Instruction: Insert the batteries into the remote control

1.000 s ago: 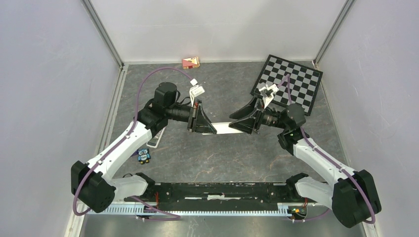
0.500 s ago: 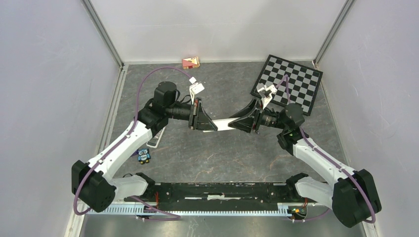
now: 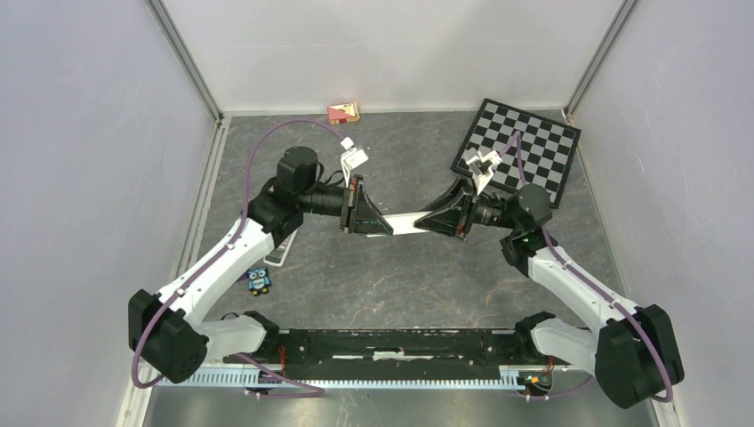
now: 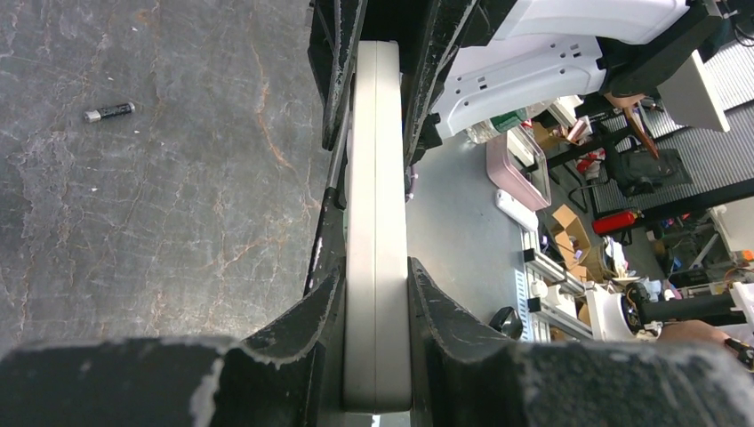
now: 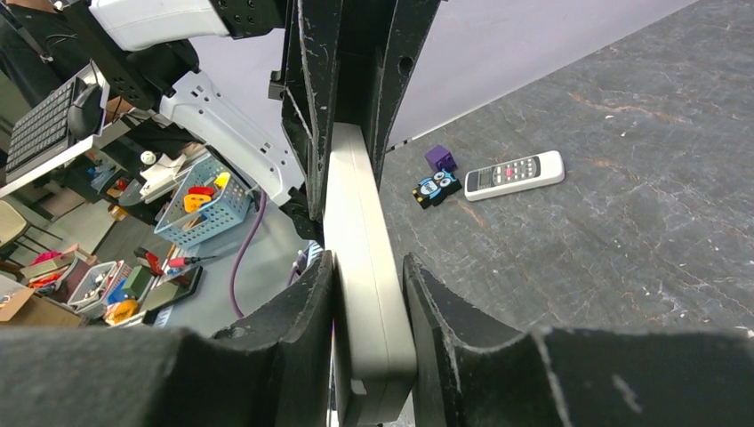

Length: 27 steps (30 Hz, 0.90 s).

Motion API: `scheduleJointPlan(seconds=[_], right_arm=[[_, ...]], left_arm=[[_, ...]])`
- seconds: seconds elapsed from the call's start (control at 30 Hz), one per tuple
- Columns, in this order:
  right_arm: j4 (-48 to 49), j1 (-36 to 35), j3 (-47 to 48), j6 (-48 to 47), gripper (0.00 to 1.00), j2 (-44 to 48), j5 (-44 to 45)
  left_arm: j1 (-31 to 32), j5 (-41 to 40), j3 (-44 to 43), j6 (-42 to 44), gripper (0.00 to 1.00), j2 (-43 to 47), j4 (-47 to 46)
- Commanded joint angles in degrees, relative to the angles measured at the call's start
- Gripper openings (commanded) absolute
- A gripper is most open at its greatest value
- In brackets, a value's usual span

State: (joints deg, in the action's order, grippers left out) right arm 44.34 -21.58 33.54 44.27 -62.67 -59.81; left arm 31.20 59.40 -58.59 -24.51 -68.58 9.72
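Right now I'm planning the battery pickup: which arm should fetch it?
Probably right: the battery lies on the table beside the right gripper's end of the white remote; the left gripper grips the other.

The right fingers (image 5: 298,329) have closed onto the remote (image 5: 360,249).

- The remote control (image 3: 407,226) sits above mid-worktop (image 3: 400,285), its left end between the fingers of the left end effector (image 3: 381,229) and its right end between those of the right end effector (image 3: 425,226).
- A battery (image 4: 109,111) lies on the worktop, well apart from the remote control.
- A second remote (image 3: 277,253) lies beside the left arm, with an owl toy (image 3: 259,280) just in front of it.
- A checkerboard (image 3: 518,149) lies at the far right, behind the right arm.
- A small box (image 3: 343,113) sits at the far edge.
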Motion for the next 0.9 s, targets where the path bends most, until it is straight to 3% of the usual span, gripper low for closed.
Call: scheduleJointPlan(seconds=[0.0, 0.17, 0.3, 0.5, 0.7, 0.87], right_arm=[[-3.9, 2.5, 0.9, -5.3, 0.24, -0.7, 1.8], [-11.1, 2.5, 2.8, -6.5, 0.56, -0.5, 6.6], [-16.4, 2.6, 4.4, -9.3, 0.64, -0.6, 9.6], [-14.1, 2.5, 5.1, -5.1, 0.61, -1.4, 11.1], [-21.6, 2.5, 8.5, -4.6, 0.44, -3.7, 12.9], [-25.2, 2.6, 8.5, -5.5, 0.36, -4.5, 13.8]], left_arm=[[-0.5, 8.1, -4.2, -5.1, 0.02, 4.4, -5.1], [-1.1, 6.6, -3.7, -5.5, 0.02, 3.4, -4.9], [-1.8, 5.6, -3.8, -6.5, 0.02, 1.9, -4.8], [-2.6, 3.3, -4.6, -4.4, 0.02, -0.3, -0.2], [-4.5, 0.0, -4.7, -4.2, 0.02, -2.6, 3.3], [-5.1, -2.0, -4.4, -1.8, 0.02, -4.1, 6.3]])
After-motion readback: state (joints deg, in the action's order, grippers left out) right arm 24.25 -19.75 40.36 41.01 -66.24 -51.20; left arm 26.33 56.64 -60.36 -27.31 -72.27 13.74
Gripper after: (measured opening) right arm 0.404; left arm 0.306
